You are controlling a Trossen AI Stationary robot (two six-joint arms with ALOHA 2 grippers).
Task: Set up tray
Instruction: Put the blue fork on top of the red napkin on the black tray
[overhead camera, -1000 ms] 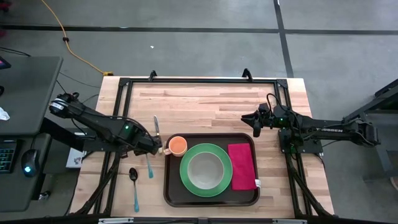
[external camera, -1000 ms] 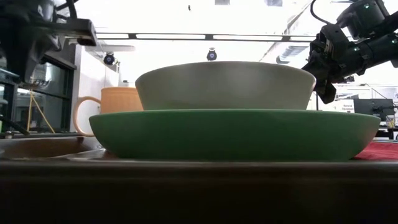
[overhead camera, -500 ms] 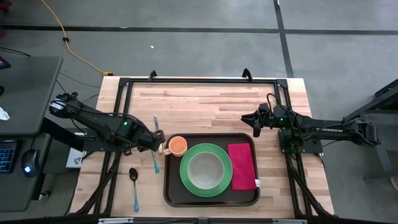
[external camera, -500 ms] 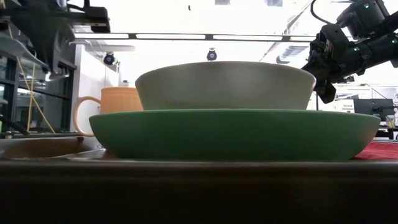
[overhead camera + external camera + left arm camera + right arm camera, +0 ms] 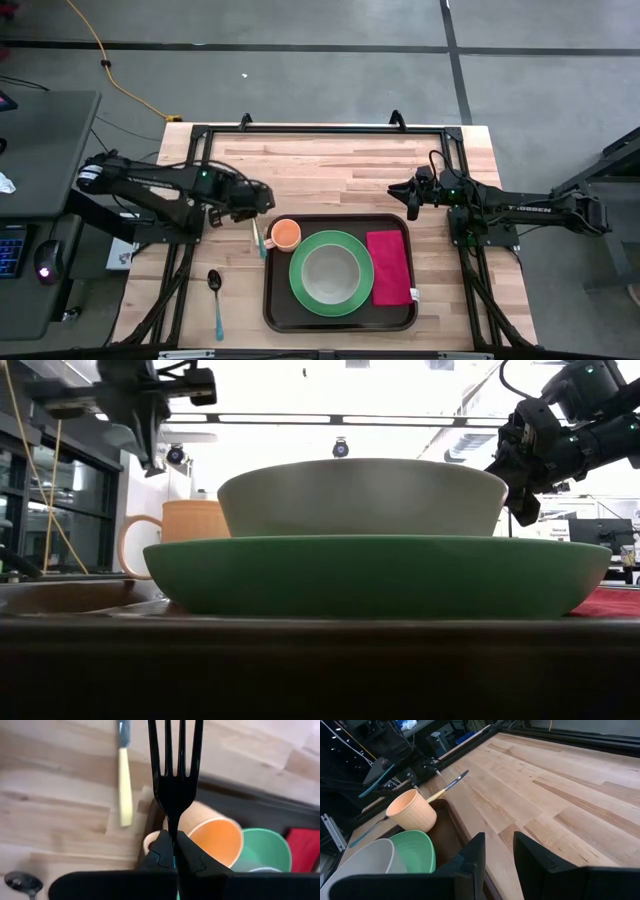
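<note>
My left gripper [image 5: 173, 842] hangs above the table off the tray's far left corner, shut on a fork [image 5: 173, 775] with black tines and a teal handle [image 5: 257, 240]. The dark brown tray [image 5: 268, 300] holds a green plate [image 5: 358, 270] with a grey bowl [image 5: 328, 272] on it. An orange cup [image 5: 285, 234] stands in the tray's far left corner and a magenta napkin [image 5: 389, 267] lies at its right. My right gripper [image 5: 408, 195] hovers open beyond the tray's far right corner, with nothing between its fingers [image 5: 475, 852]. My left gripper pinches the fork's neck [image 5: 173, 827], just below the tines, between its two fingers. The fingers come steeply from above and lie across the fork. The fork is lifted clear of the table, with tines toward the far edge and handle toward the near edge.
A knife with a pale handle [image 5: 123, 790] lies on the wood below the left gripper, beside the tray's far left corner. A spoon with a teal handle [image 5: 215, 295] lies left of the tray. Bare wood [image 5: 330, 165] stretches beyond the tray to the black frame.
My left gripper has carried the fork up and toward the table's far edge, a little to the right, from beside the tray's left rim to near the cup. It has turned somewhat on the way and stayed shut on the fork.
</note>
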